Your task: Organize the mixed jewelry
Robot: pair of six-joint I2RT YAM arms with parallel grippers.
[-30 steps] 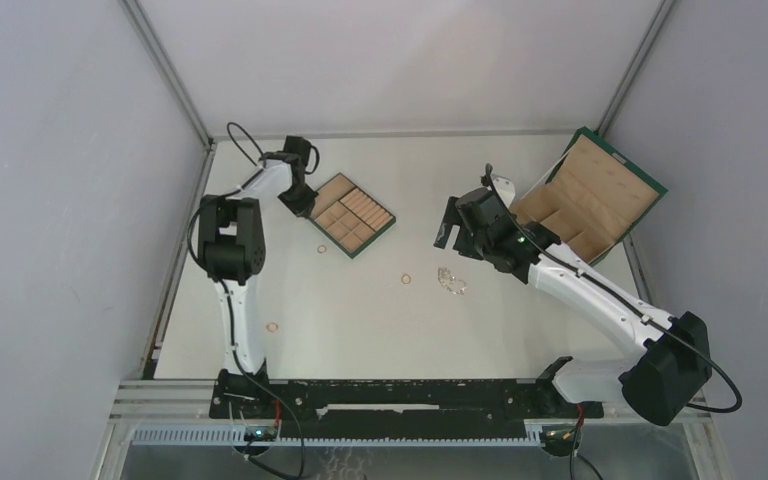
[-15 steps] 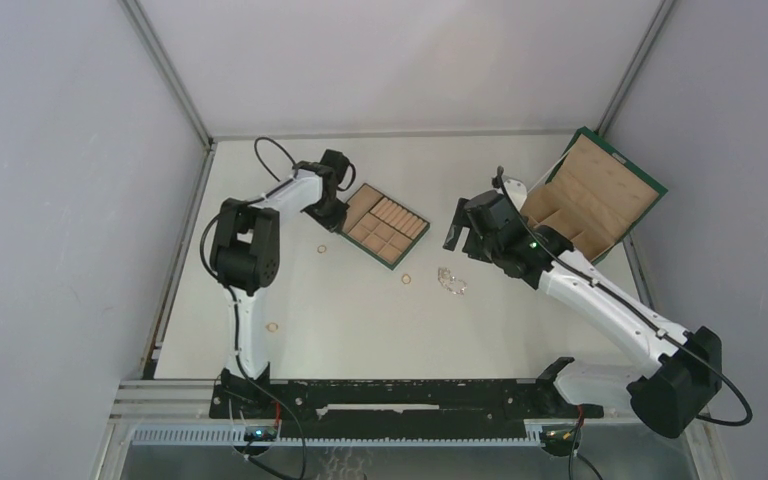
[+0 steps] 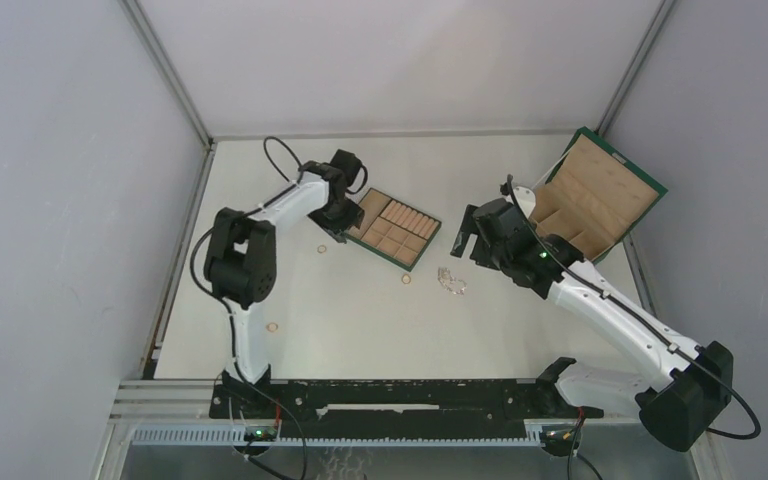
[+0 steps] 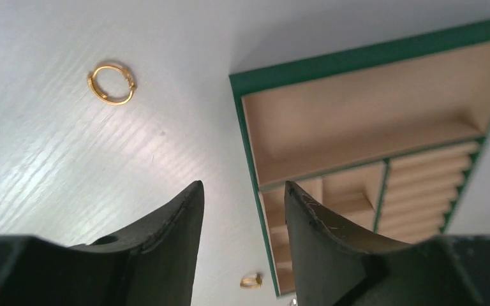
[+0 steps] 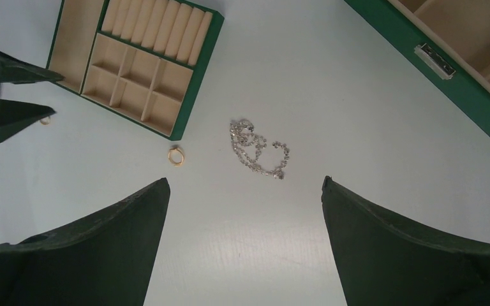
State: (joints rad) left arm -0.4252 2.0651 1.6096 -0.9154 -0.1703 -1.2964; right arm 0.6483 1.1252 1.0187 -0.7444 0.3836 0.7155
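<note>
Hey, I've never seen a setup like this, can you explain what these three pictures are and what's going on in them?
Two robot arms are bolted at the near edge of a table. One picture looks down from above; the other two come from a camera on each wrist. The left hand hangs open at the edge of a tan compartment tray; the right hand hangs open above a silvery chain. Three gold rings lie loose on the table. An open green box sits far right. Neither hand holds anything.
</note>
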